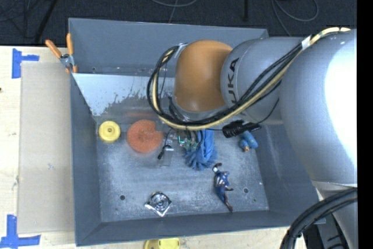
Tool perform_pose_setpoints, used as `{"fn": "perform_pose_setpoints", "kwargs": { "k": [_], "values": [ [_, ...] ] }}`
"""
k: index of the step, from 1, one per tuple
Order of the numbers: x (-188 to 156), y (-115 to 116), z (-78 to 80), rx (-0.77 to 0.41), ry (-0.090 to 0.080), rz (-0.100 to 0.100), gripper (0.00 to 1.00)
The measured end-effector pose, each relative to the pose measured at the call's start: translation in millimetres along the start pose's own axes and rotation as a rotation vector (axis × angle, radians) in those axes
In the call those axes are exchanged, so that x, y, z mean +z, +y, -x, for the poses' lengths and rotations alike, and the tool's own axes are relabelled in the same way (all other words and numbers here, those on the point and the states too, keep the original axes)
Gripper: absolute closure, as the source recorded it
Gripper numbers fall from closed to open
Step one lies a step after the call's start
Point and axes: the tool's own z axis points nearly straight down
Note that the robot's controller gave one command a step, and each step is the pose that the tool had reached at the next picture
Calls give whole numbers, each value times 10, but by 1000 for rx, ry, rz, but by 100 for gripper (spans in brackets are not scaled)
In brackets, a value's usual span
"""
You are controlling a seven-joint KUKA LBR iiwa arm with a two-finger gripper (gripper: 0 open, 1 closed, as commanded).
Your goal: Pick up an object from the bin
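Now jaws low at bin (pixel 122 175) centre, between orange-red disc (pixel 143 136) and blue tuft (pixel 201 152), just beside both; open or closed, cannot tell.

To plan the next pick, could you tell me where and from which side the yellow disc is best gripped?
Probably from straight above, pinching across its outer edge: the yellow disc lies flat, apart from the orange disc but against the left bin wall, so its left side is not free.

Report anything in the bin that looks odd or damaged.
Nothing stands out. The yellow disc, orange disc, blue bundle and silver piece lie loose and apart; the bin floor is scuffed whitish.
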Motion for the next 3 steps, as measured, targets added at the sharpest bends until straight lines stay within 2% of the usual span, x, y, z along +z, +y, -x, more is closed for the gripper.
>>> {"fn": "perform_pose_setpoints", "kwargs": {
  "k": [1,2,3],
  "values": [
    [309,27,164,6,-8,2,100],
    [310,26,163,7,-8,2,0],
    [328,24,150,7,-4,1,0]
  ]
}}
